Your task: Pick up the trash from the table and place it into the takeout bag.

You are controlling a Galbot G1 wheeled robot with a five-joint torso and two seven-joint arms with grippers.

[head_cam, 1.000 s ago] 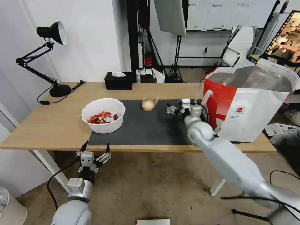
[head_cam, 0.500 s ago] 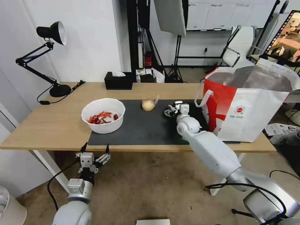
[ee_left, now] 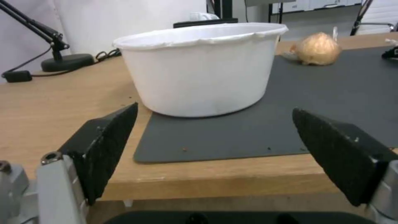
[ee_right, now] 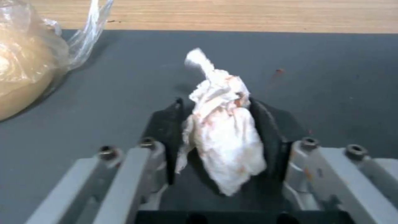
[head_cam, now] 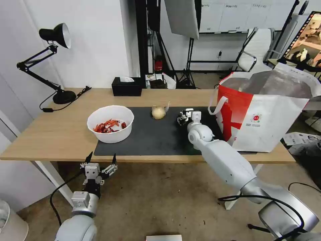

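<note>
The right gripper (ee_right: 215,124) pinches the stained paper wad (ee_right: 222,130) at its middle, on the mat (head_cam: 150,134) at the pouch's (head_cam: 158,112) 3 o'clock. It looks light, soft, crushable. The left gripper (head_cam: 100,160) hangs spread in front of the table (head_cam: 50,134).

Mid-frame, the mat (head_cam: 150,137) holds the pouch between the bowl (head_cam: 110,128) at left and the right arm at right. The pouch (head_cam: 158,112) sits just left of the right gripper (head_cam: 183,117), near but apart. The bag (head_cam: 267,117) walls off the counter (head_cam: 60,134)'s right end, its mouth open upward. The lamp (head_cam: 50,60) and tissue box (head_cam: 127,86) occupy the upper left.
</note>
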